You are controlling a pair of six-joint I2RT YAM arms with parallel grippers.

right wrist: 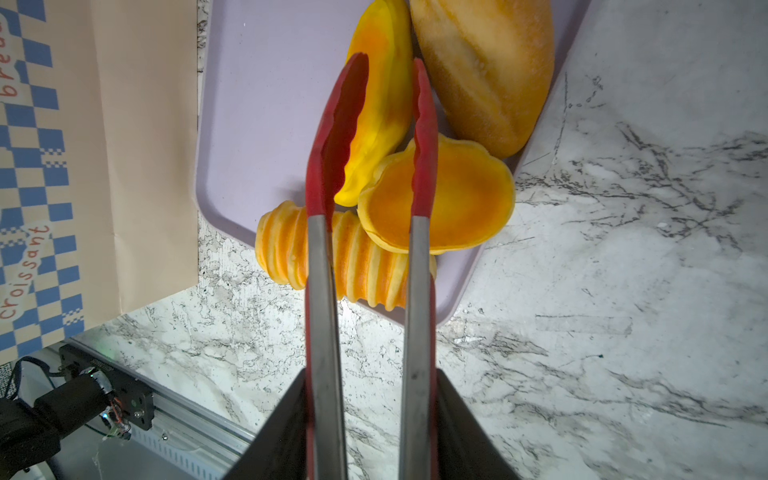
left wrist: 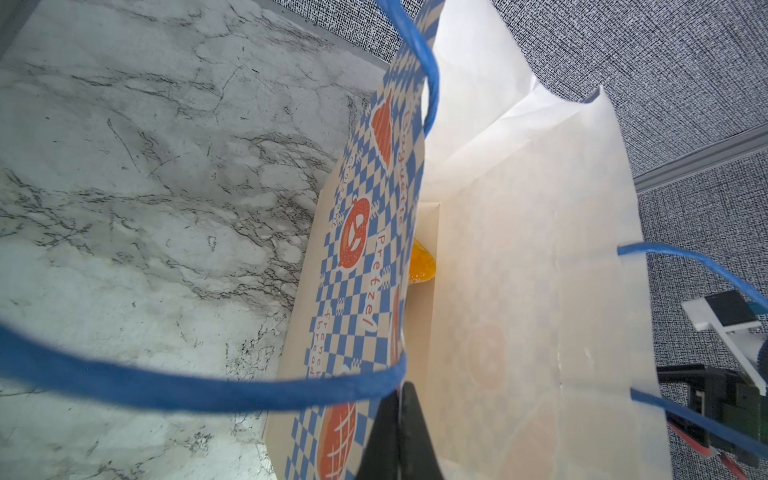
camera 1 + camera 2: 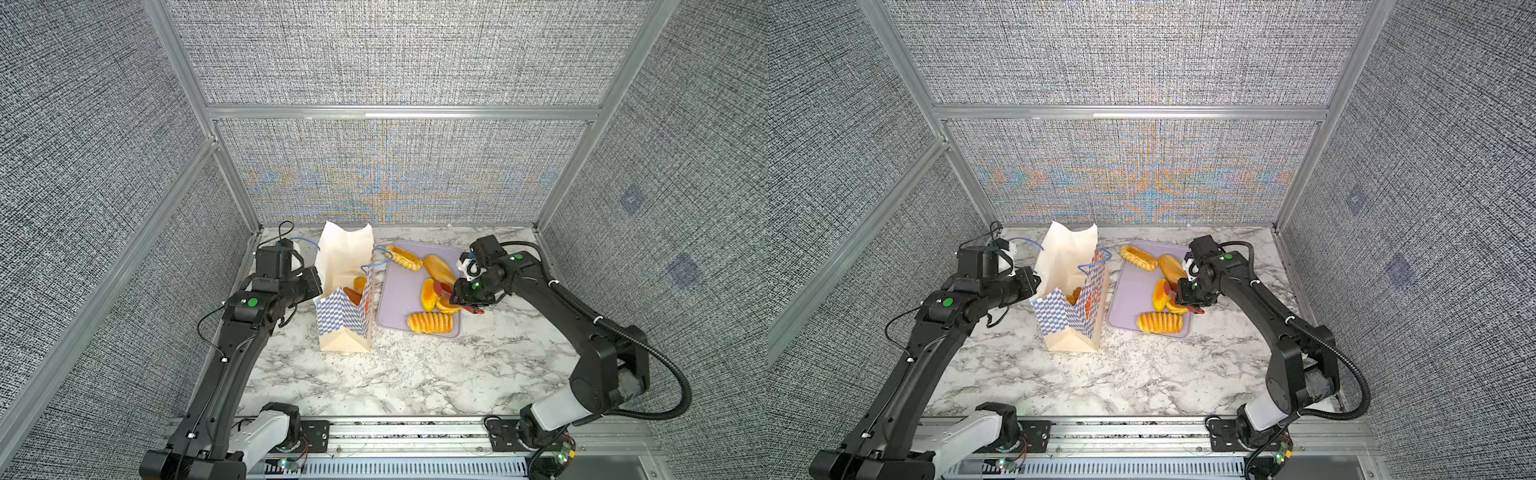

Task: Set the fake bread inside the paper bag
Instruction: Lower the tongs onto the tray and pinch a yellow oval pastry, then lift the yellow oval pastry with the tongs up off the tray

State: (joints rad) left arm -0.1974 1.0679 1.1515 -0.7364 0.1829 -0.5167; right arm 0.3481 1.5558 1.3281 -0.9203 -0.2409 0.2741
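The lavender tray (image 3: pixel 399 291) (image 3: pixel 1133 286) is seen lying flat on the marble counter (image 3: pixel 415 374). The paper bag (image 3: pixel 345 316) (image 3: pixel 1067 316) stands upright and open just beside the tray, on the side toward the left arm. Orange-brown fake bread (image 3: pixel 355 289) (image 3: pixel 1074 296) is seen inside it, and one yellow piece (image 2: pixel 422 266) is caught in the left wrist view.

Five pastries are left on the tray. A twisted roll (image 3: pixel 404 257) (image 3: pixel 1138 257) lies at the tray's far edge, with a long loaf (image 3: pixel 438 268) (image 1: pixel 486 70) next to it at the far corner by the right arm. A ribbed roll (image 3: pixel 430 323) (image 1: pixel 365 266) lies along the tray's near edge. A yellow half-moon pastry (image 3: pixel 427 295) (image 1: pixel 382 104) and a tart shell (image 3: pixel 446 305) (image 1: pixel 465 199) are found touching each other between the loaf and the ribbed roll.

The right end effector (image 3: pixel 457 297) (image 1: pixel 372 395) is held over the tray's edge and is clamped on the steel arms of the red tongs (image 1: pixel 324 174). The tong tips are parted, one on each side of the half-moon pastry; whether it is touched cannot be told.

The left end effector (image 3: pixel 318 286) (image 2: pixel 399 415) is at the bag wall facing away from the tray. Its fingers are pressed together on the rim, beside a blue cord handle (image 2: pixel 208 386).
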